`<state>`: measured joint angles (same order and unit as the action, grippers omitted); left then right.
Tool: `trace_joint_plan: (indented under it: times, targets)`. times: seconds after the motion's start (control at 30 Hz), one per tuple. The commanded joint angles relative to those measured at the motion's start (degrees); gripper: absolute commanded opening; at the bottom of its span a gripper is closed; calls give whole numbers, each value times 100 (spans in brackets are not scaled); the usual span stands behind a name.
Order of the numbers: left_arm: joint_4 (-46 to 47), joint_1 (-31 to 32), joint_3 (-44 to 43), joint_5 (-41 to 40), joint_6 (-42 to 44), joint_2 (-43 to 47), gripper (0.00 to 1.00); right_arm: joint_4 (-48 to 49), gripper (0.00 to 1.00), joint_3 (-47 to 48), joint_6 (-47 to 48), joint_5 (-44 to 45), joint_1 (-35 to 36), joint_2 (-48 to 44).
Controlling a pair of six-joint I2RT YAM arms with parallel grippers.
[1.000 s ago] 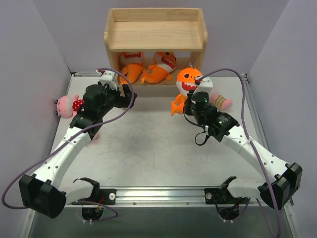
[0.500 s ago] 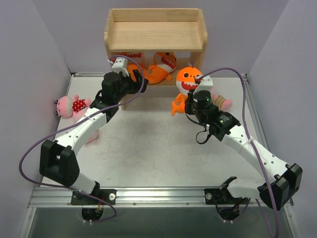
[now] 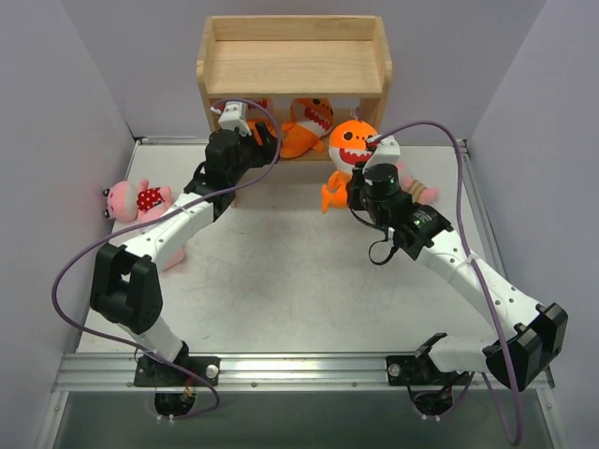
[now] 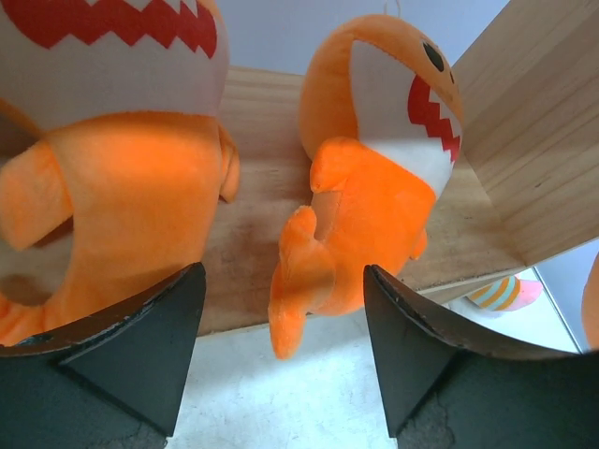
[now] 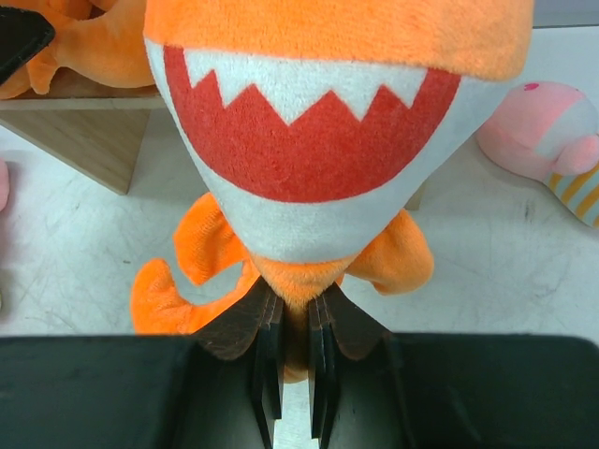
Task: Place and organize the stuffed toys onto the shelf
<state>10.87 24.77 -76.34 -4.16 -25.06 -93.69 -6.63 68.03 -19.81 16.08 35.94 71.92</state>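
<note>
Orange plush with a white belly and a red, zigzag-toothed mouth fills the right wrist view: this held fish (image 5: pixel 309 140) is pinched just below its head by the right gripper (image 5: pixel 295 327), whose jaws are clamped tight on the fabric. It stands upright just in front of the shelf's (image 3: pixel 294 67) right front corner, its tail fins spread below it.

Light bare wood makes up the shelf, with a raised rim round its top. On its lowest board sit two more orange toys. The left fish (image 4: pixel 122 178) shows its toothy mouth high up, and the right fish (image 4: pixel 374 187) leans beside the shelf's right side panel.

At the shelf's lower opening, the left gripper (image 4: pixel 281 276) has its jaws spread wide, gripping nothing.

A pink polka-dot doll (image 3: pixel 131 200) lies on the table (image 3: pixel 281 271), well off the shelf's left front corner. A pink striped doll (image 5: pixel 552 140) lies near the right front corner, behind the held fish.
</note>
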Motion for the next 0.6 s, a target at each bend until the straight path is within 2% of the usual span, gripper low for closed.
trace_joint_plan:
  times: [0.0, 0.2, 0.33, 0.4, 0.43, 0.57]
  targets:
    - [468, 98, -338, -76, -69, -97, 75, 233, 0, 316, 127, -69, -70, 111]
    - [539, 159, -426, -128, -104, -308, 66, 294, 0, 544, 144, -166, -254, 384]
    - [609, 159, -365, -269, -131, -325, 48, 338, 0, 720, 162, -289, -404, 577]
    - [696, 159, -321, -304, -148, -317, 43, 338, 0, 860, 153, -342, -465, 718]
    - [749, 159, -260, -374, -166, -308, 37, 356, 0, 896, 162, -351, -474, 762]
    - [785, 150, -145, -576, -324, -299, 28, 391, 0, 1124, 197, -368, -492, 1051]
